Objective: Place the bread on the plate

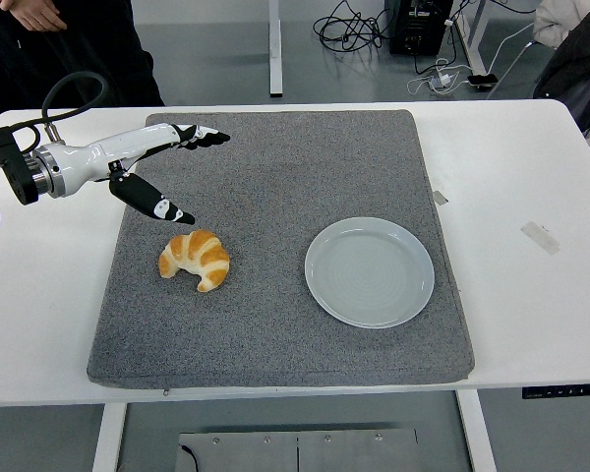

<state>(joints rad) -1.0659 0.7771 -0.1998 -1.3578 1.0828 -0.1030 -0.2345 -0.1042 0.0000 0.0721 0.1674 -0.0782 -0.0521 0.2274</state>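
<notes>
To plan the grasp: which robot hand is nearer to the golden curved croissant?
Left. The left hand hovers open just above-left of the golden curved croissant; the right hand is not in view.
</notes>
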